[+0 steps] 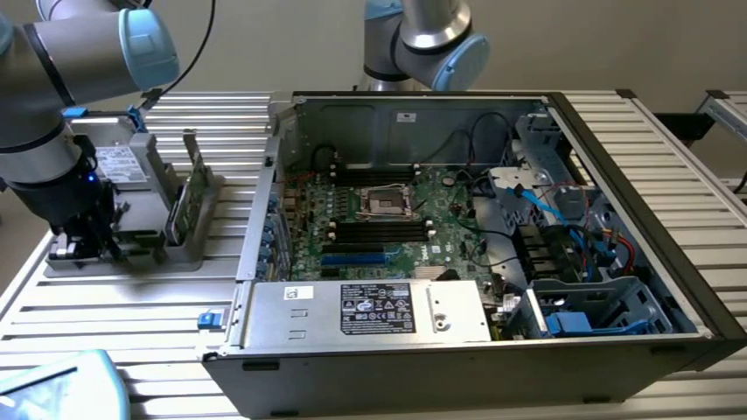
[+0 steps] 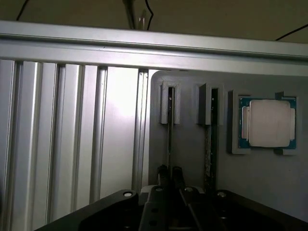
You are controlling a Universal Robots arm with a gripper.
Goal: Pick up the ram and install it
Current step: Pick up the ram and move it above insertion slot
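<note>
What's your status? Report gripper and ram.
Gripper closed on ram. Ram upright in gray holder slot, not lifted. Second stick stands beside it, apart.

The tool (image 2: 170, 174) straddles the ram (image 2: 170, 130), which stands on edge in a slot of the holder (image 2: 187, 154). A second stick (image 2: 208, 144) stands in the next slot just beside the tool, the processor chip (image 2: 269, 122) beyond it. The holder rests on the worktop (image 1: 117, 306), the computer case (image 1: 350, 367) well apart on the exterior view's right.
</note>
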